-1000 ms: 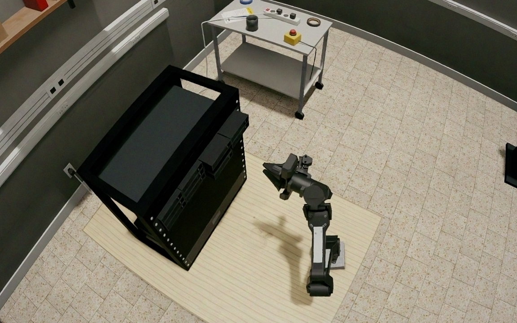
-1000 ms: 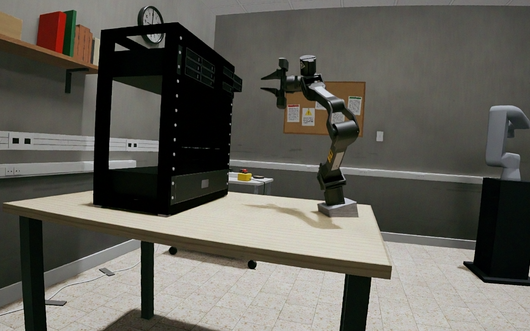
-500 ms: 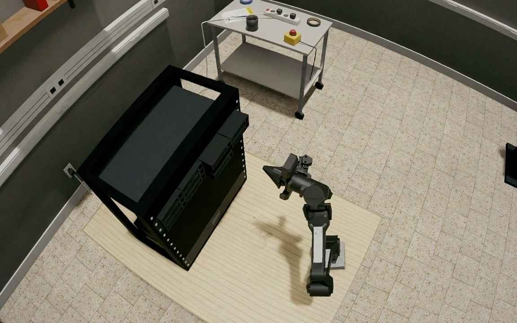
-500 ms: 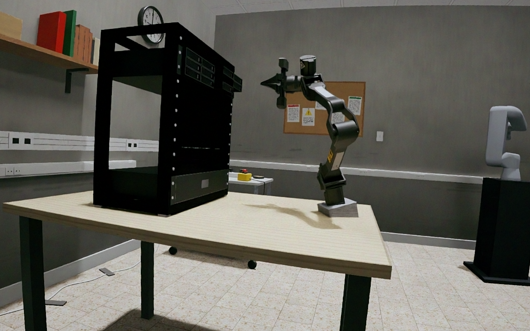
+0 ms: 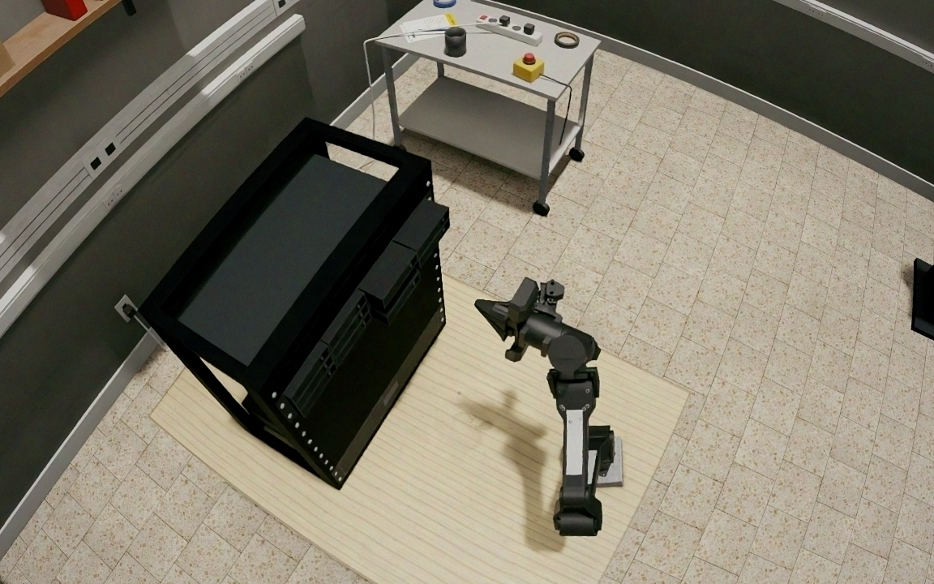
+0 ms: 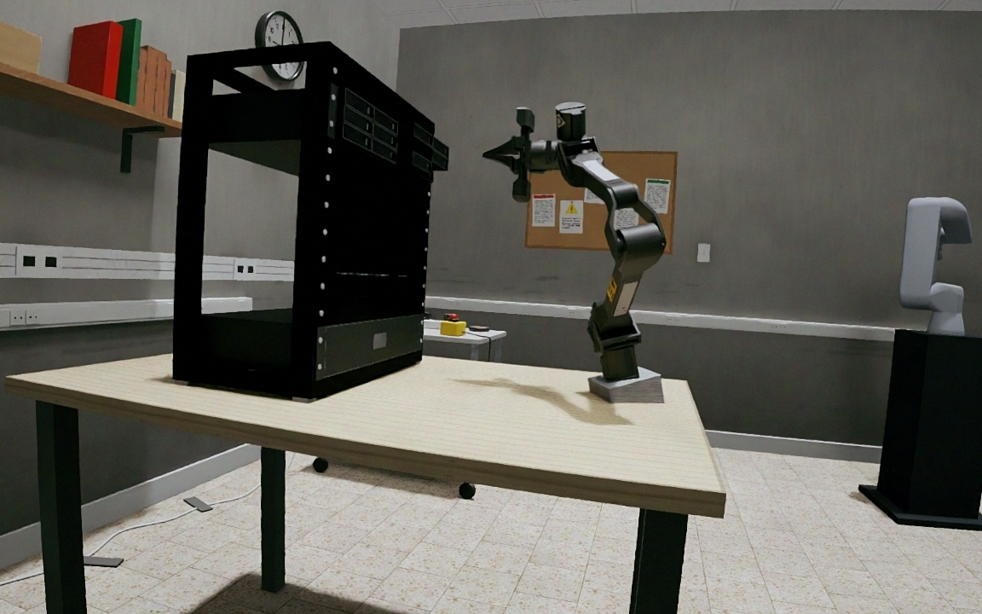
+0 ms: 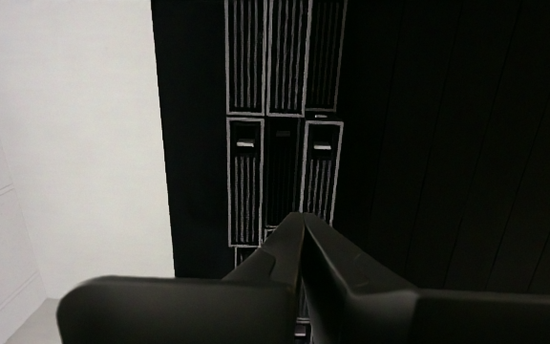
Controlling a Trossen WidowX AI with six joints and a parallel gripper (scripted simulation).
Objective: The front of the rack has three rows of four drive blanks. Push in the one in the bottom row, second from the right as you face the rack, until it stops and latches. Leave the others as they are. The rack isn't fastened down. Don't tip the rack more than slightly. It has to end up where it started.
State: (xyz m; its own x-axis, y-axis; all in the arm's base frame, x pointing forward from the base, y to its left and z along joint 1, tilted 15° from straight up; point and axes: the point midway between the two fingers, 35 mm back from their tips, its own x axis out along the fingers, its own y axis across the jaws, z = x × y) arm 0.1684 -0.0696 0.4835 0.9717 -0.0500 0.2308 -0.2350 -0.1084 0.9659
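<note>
Near the top, blanks (image 7: 244, 183) face the closed gripper (image 7: 303, 221).

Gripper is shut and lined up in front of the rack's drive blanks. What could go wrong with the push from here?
1. The blanks sit high on the tall rack, which stands loose on the table; a hard push up there could tip or slide it.
2. The blanks are narrow and packed side by side; the closed gripper could catch a neighbour.
3. The wrist view is rotated, so the wrong row could be picked.
</note>
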